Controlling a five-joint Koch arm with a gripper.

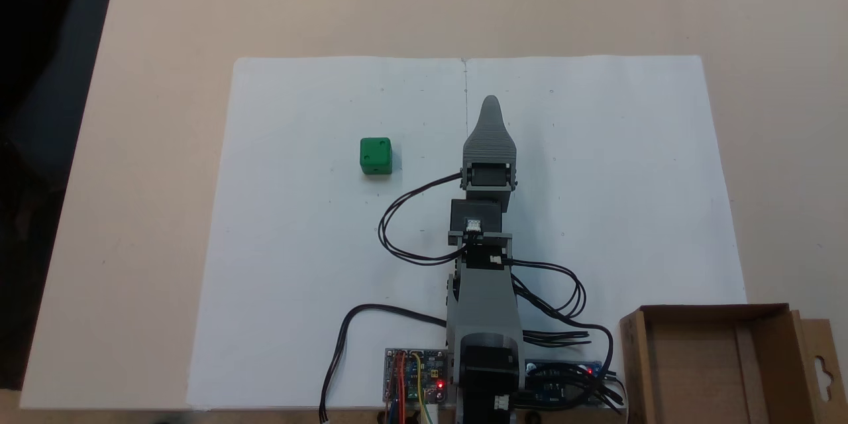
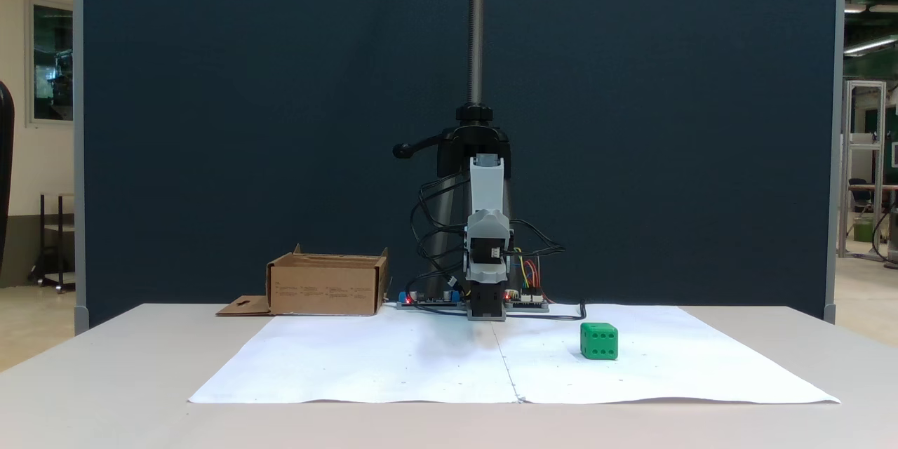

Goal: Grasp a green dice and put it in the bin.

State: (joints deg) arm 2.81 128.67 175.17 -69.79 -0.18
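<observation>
Arm at rest over the paper, dice lying free

The gripper point(image 1: 491, 106) points away from the base along the sheet's middle seam, holding nothing; only one tapered grey jaw shows from above, so whether it is open or closed cannot be told. The green dice point(image 1: 375, 156) sits alone on the white paper point(image 1: 298, 265), well to the left of the gripper in the view from above. The bin point(image 1: 712, 361) stands beside the arm's base, off the paper's corner
</observation>
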